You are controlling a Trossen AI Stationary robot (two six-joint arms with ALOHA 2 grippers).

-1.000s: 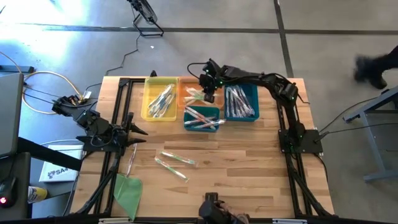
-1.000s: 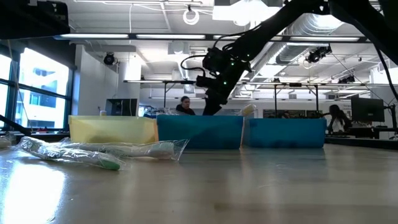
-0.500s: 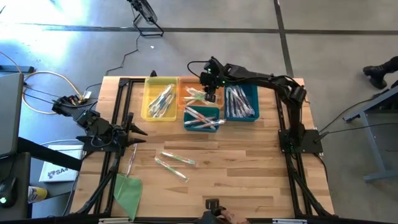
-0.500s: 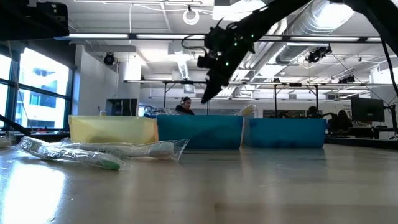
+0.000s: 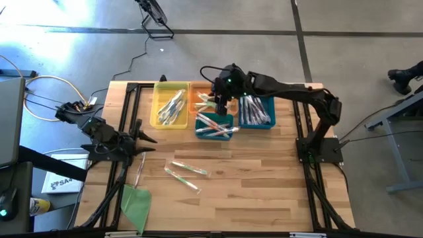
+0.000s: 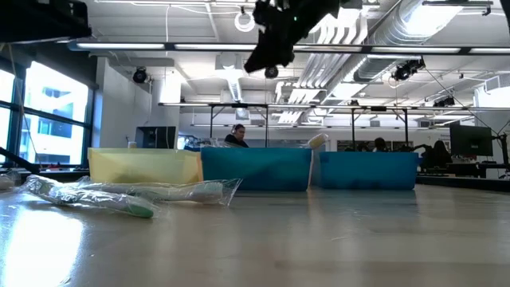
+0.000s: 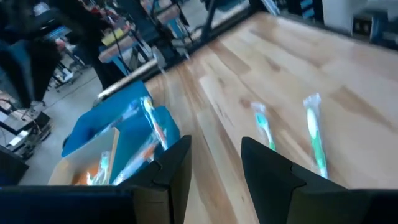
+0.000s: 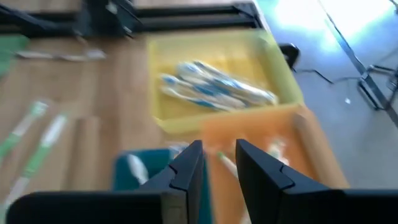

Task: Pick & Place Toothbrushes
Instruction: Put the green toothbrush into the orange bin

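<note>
two wrapped toothbrushes (image 5: 185, 171) blurred, right pincer (image 5: 220, 106) half cut off above

Orange bin (image 5: 201, 99): we see it partly covered by the right gripper (image 5: 221, 106).
Right arm, low view: we see it cut off by the top edge.
Toothbrushes (image 8: 214, 90) in the yellow bin (image 8: 283, 81): blurred, we cannot count them.

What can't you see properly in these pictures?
- Inside the bins: in the low view the walls of the yellow bin and teal bin hide most of what is in them.
- The orange bin: in the high view the right hand covers part of it.
- The right wrist view is blurred, so the brushes in the yellow bin cannot be counted there.
- The loose toothbrushes on the table: too small in the high view to read their wrappers.
</note>
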